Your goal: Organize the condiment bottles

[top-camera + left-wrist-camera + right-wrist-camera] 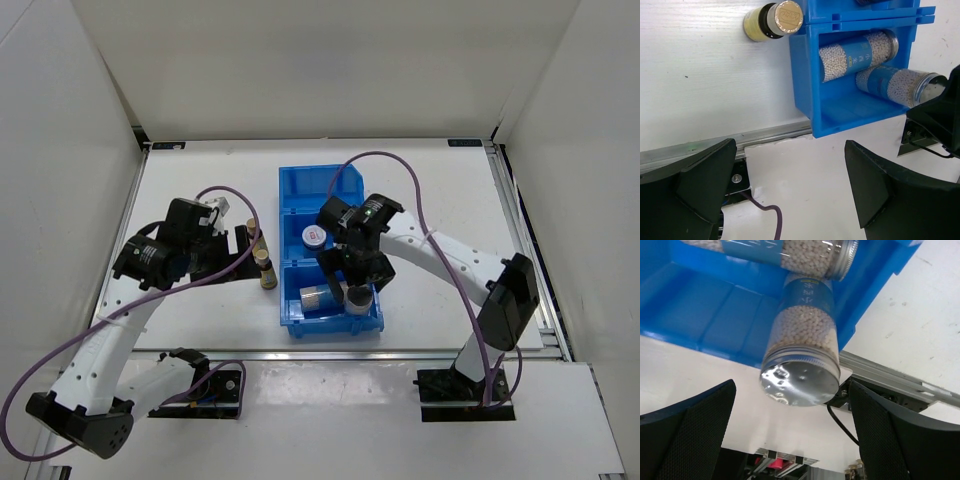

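Note:
The blue bin holds two silver-topped cylinders in its near compartment. One cylinder lies flat. The other leans up over the bin's near wall, lid outward, and also shows in the left wrist view. My right gripper is open, its fingers wide on either side of that silver lid without touching it. A white-lidded jar with red marks sits in the middle compartment; a second one is hidden. Two amber bottles stand just left of the bin. My left gripper is open and empty beside them.
The bin's far compartment shows no bottles. The table's metal front rail runs just below the bin. Purple cables loop over both arms. White walls enclose the table on three sides.

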`<state>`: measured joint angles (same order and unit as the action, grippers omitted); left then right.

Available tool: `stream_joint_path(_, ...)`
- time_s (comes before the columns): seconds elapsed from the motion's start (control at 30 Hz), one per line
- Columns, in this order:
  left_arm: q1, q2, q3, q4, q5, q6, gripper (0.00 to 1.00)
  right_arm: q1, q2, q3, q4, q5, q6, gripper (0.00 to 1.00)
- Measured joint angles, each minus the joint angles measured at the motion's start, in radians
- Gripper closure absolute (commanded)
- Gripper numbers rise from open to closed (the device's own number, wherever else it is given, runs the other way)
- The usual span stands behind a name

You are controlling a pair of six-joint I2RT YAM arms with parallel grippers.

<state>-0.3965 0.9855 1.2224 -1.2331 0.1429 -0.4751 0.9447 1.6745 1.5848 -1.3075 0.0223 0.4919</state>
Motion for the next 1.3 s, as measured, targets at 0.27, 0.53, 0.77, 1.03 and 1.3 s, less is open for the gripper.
stream_joint_path(0.27, 0.000, -0.003, -0.009, 0.000, 0.000, 0.001, 0.00, -0.001, 0.016, -0.050, 0.004, 0.048, 0.044, 0.05)
stream_joint_path(0.53, 0.000, -0.016, -0.033, 0.008, -0.002, 0.001, 0.00, -0.001, 0.051, -0.043, 0.031, 0.073, 0.050, 0.49)
stream_joint_path(0.77, -0.013, -0.024, -0.014, 0.005, -0.006, 0.034, 0.00, -0.001, 0.062, -0.024, 0.023, 0.083, 0.051, 0.95)
stream_joint_path(1.03, -0.116, -0.001, 0.160, 0.015, -0.004, 0.191, 0.00, -0.006, 0.086, 0.303, -0.043, 0.174, 0.050, 0.99)
stream_joint_path(1.3, -0.251, 0.120, 0.264, 0.097, 0.053, 0.266, 0.00, -0.197, -0.109, 0.280, 0.000, 0.237, 0.054, 0.99)
